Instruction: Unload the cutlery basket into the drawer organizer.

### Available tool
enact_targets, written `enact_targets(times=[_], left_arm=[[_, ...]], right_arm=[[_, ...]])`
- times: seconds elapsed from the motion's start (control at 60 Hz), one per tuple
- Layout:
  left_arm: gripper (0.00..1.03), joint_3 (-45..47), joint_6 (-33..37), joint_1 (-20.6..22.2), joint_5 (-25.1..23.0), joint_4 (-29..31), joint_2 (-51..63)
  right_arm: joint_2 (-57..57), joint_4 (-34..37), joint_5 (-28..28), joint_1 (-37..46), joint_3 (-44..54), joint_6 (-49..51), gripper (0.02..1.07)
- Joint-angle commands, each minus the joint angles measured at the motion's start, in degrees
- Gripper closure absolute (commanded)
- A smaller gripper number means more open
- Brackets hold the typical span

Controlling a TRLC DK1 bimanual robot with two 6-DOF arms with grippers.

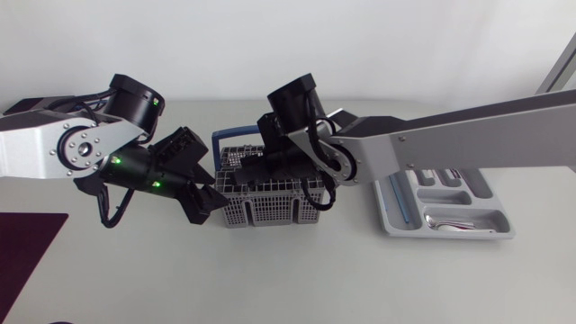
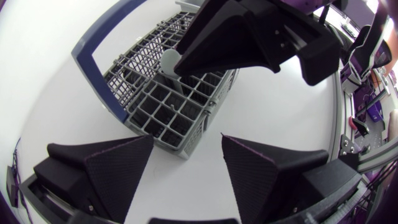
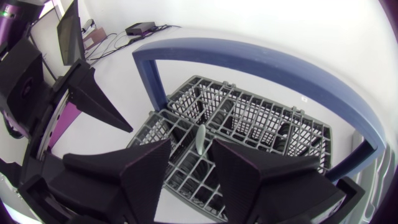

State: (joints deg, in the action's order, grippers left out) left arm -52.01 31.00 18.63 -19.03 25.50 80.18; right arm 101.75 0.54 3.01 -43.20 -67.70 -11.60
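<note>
Sitting centrally on the tabletop (image 1: 360, 279), cutlery basket (image 1: 270, 209) is holding a pale utensil handle (image 3: 200, 140) upright | right end effector (image 3: 189, 143) is hanging above, fingers apart around it | left end effector (image 2: 187, 137) is gaping beside the basket | drawer organizer (image 1: 385, 212) is lying rightward

- The table (image 1: 297, 279) is lit brightly and evenly from above in the head view.
- Soft, faint shadows are cast beside the cutlery basket (image 1: 270, 214) and drawer organizer (image 1: 387, 216).
- In the wrist views the table is washed nearly white, and straight lines are bowed toward the edges by the fisheye lens.
</note>
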Motion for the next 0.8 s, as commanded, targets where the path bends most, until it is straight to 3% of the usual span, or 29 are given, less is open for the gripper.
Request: enact_targets(times=[0.0, 0.3, 0.55, 0.783], left_arm=[[0.14, 0.33, -1.38, -0.88, 0.04, -0.54, 1.20], [0.14, 0.33, -1.30, -1.67, -0.13, -0.97, 1.82], [0.14, 0.50, -1.12, -1.67, -0.22, -1.33, 2.35], [0.14, 0.50, -1.12, -1.05, -0.22, -1.68, 2.52]], right_arm=[[2.04, -0.80, -0.81, -0.39, -1.91, -1.76, 0.60], [4.07, -1.59, -2.74, -0.48, -3.23, -2.29, 0.71], [3.98, -2.47, -2.92, -0.39, -2.43, -2.56, 0.95], [2.66, -4.05, -2.92, -0.39, -0.94, -2.47, 0.99]])
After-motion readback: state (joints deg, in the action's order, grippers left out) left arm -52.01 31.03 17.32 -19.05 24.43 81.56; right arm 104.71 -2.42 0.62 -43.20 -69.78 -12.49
